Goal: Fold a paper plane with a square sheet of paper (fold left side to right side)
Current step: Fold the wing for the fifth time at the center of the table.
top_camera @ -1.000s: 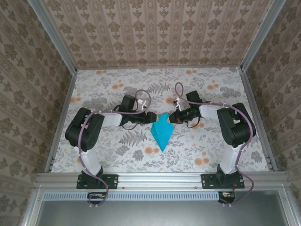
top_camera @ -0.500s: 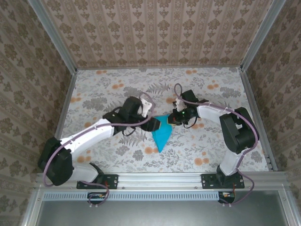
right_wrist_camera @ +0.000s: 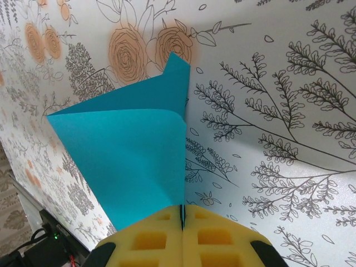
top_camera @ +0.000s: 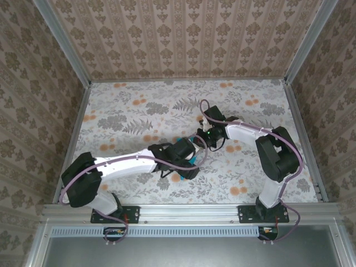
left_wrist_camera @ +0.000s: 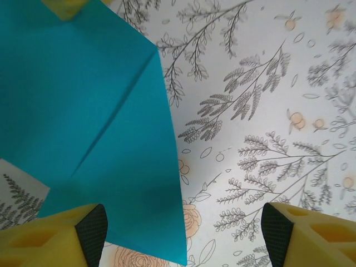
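Observation:
The turquoise sheet of paper [left_wrist_camera: 83, 111] is folded into a pointed shape with a diagonal crease and lies on the flowered table. In the top view only slivers of the paper [top_camera: 193, 161] show beside my left arm, which reaches over it. My left gripper [left_wrist_camera: 181, 236] hovers open above the paper's near corner, one pad [left_wrist_camera: 92, 231] over the paper and the other over bare table. My right gripper [right_wrist_camera: 182, 222] is shut on one edge of the paper [right_wrist_camera: 128, 150], lifting a flap that curls up off the table. From above, the right gripper [top_camera: 201, 139] sits at the paper's far end.
The flowered tabletop [top_camera: 139, 111] stretches wide around both arms. Patterned walls and metal rails [top_camera: 75, 117] bound it on the left, right and back. The arm bases stand on the near rail [top_camera: 183, 211].
My left arm has swung from the paper's left side to reach over it toward the near edge, and its jaws have widened. The right gripper has shifted slightly left, still shut.

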Motion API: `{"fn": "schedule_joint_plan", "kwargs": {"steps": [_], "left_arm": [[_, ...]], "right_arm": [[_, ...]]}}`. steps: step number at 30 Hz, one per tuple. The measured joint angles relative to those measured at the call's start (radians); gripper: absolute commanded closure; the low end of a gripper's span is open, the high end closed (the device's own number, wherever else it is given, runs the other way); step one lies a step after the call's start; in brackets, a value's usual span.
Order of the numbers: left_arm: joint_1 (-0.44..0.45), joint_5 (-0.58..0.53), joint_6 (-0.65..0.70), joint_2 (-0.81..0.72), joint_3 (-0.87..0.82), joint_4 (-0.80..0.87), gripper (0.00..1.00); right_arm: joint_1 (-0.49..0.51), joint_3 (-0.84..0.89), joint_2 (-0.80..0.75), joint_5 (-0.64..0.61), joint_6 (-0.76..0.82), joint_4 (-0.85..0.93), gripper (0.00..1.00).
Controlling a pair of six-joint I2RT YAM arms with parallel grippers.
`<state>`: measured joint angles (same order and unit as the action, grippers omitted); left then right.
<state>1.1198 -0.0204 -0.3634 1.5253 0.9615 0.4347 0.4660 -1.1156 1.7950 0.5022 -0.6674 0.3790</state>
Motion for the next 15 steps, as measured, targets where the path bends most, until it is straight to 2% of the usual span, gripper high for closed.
{"fn": "schedule_joint_plan", "kwargs": {"steps": [8, 15], "left_arm": [[0.059, -0.147, -0.010, 0.143, 0.077, 0.072, 0.25], [0.074, -0.247, -0.011, 0.230, 0.142, 0.129, 0.34]], "right_arm": [[0.008, -0.027, 0.008, -0.023, -0.018, 0.026, 1.00], [0.017, -0.047, 0.026, -0.026, -0.018, 0.045, 1.00]]}}
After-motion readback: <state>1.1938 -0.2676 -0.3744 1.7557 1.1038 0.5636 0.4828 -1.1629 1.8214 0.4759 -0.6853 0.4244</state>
